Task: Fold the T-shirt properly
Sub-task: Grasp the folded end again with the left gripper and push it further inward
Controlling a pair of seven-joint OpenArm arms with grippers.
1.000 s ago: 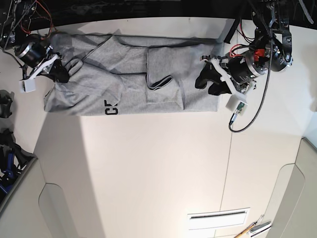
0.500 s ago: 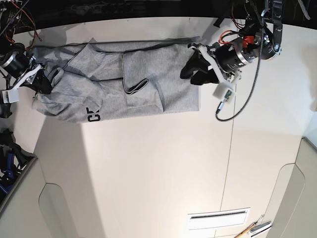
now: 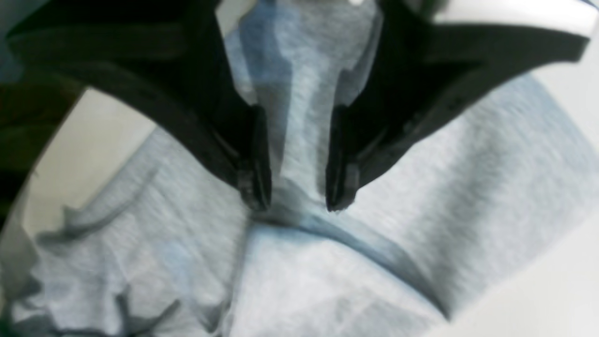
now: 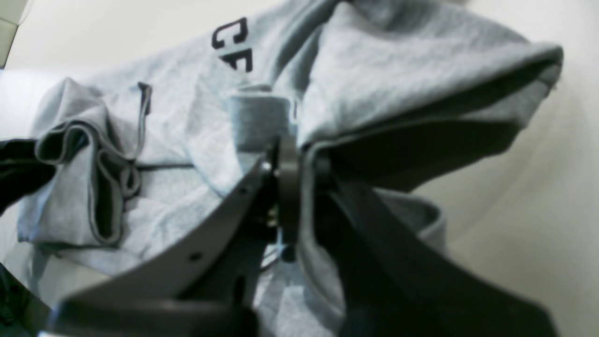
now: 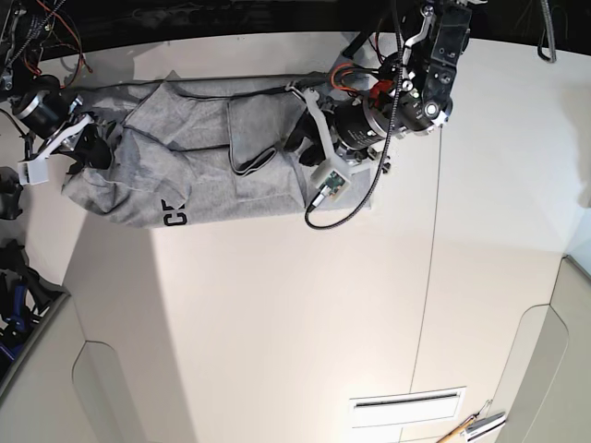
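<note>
The light grey T-shirt (image 5: pixel 185 157) lies bunched along the far left of the white table, with black block letters (image 5: pixel 175 214) at its near edge. My left gripper (image 5: pixel 297 138) is over the shirt's right part. In the left wrist view its black fingers are open above the grey cloth. My right gripper (image 5: pixel 92 148) is at the shirt's left end. In the right wrist view it (image 4: pixel 292 159) is shut on a fold of the shirt (image 4: pixel 374 79), with the print (image 4: pixel 231 44) beyond it.
A dark bin with tools (image 5: pixel 14 295) stands at the left edge. A slotted vent (image 5: pixel 406 406) and a hand tool (image 5: pixel 471 426) lie at the near right. A seam (image 5: pixel 432 277) runs down the table. The table's far edge (image 5: pixel 277 39) is close behind the shirt.
My left gripper has moved left over the shirt. The whole shirt slid left. My right gripper shifted a little with its end.
</note>
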